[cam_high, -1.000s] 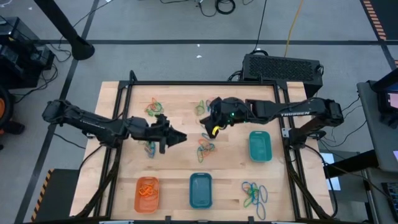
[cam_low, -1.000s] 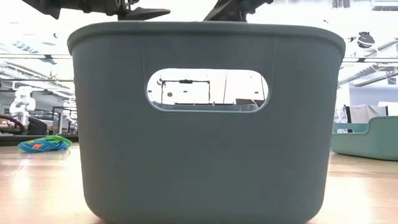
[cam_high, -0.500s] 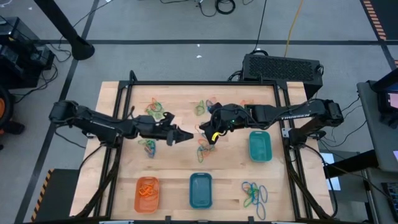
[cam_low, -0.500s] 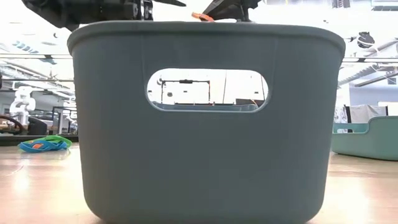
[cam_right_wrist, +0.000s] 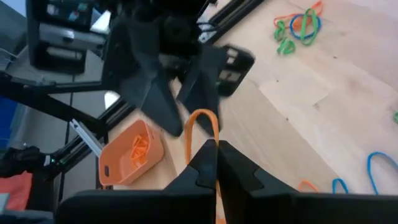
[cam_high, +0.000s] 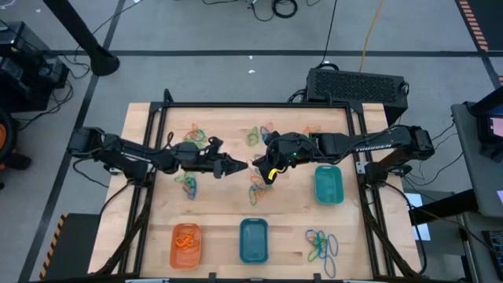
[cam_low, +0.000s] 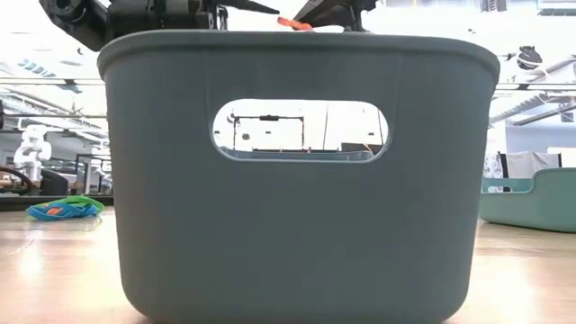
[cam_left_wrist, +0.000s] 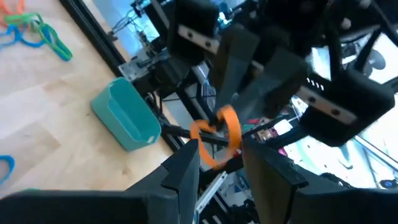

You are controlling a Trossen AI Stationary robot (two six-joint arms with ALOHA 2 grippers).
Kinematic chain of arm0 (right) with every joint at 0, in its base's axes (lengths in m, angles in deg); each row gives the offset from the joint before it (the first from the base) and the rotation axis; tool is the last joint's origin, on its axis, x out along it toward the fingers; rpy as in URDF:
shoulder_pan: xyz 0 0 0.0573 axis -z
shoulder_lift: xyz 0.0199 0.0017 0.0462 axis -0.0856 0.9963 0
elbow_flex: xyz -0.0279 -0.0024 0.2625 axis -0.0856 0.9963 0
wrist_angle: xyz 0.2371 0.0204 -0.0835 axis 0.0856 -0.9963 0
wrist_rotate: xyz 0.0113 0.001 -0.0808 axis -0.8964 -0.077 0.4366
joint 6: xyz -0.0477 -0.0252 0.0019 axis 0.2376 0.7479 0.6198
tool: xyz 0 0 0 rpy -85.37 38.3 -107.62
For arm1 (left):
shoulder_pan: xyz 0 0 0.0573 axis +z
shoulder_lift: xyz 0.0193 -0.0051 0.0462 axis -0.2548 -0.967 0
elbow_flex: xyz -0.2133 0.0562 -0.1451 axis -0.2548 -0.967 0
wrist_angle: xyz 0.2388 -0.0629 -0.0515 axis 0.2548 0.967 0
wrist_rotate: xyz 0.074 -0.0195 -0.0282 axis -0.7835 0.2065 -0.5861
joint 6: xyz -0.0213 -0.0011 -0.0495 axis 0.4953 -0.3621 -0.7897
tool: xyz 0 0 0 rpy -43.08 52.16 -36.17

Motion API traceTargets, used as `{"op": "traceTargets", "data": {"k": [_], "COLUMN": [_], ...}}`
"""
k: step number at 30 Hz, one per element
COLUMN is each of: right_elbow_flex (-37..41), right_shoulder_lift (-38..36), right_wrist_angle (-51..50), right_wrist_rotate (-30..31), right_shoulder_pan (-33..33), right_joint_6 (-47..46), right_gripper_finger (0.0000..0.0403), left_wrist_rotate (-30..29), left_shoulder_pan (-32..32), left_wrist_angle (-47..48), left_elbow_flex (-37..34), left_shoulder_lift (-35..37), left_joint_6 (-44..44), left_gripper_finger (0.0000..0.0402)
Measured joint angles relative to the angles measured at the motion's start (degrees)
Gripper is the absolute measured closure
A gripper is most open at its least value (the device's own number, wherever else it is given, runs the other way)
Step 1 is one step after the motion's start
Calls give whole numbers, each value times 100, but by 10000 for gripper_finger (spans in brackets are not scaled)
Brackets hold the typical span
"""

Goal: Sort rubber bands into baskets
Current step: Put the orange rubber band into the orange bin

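Observation:
Above the middle of the table my right gripper [cam_high: 262, 170] is shut on an orange rubber band [cam_right_wrist: 202, 124]. My left gripper [cam_high: 241, 167] faces it from the table's left, level and open, with one finger on either side of the band [cam_left_wrist: 217, 138]. The low view shows the band [cam_low: 295, 24] high above the table. The orange basket [cam_high: 186, 244] holds several orange bands. The blue basket [cam_high: 253, 240] stands at the near middle and the teal-green basket [cam_high: 328, 185] at the right. Loose rubber bands [cam_high: 259, 189] lie below the grippers. My right gripper pinches one end of the orange band [cam_right_wrist: 208, 144] between its two shut fingertips. The fingers slant down from the table's right. The rest of the loop sticks out past the fingertips, lifted clear of the table. My left gripper: I cannot tell whether its fingertips [cam_left_wrist: 189, 155] touch the band.
More clumps of mixed bands lie at the far left [cam_high: 196, 137], the far middle [cam_high: 255, 135], the left [cam_high: 187, 185] and the near right [cam_high: 321, 245]. In the low view the blue basket's wall [cam_low: 297, 171] fills most of the picture.
My left gripper has gone toward the table's right, up to my right gripper, rolling about its own axis and staying open; its fingers now stand around the orange band. The band stays in my right gripper's hold.

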Motion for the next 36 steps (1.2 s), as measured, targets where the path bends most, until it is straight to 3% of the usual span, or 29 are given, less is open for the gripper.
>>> {"op": "traceTargets", "data": {"k": [36], "right_elbow_flex": [0], "right_shoulder_lift": [2], "right_wrist_angle": [-44], "right_wrist_rotate": [14], "right_shoulder_pan": [144], "right_joint_6": [2], "right_gripper_finger": [403], "left_wrist_rotate": [24], "left_shoulder_pan": [136], "left_wrist_angle": [-59], "left_elbow_flex": [0], "left_shoulder_lift": [4], "left_joint_6": [240], "left_gripper_finger": [272]}}
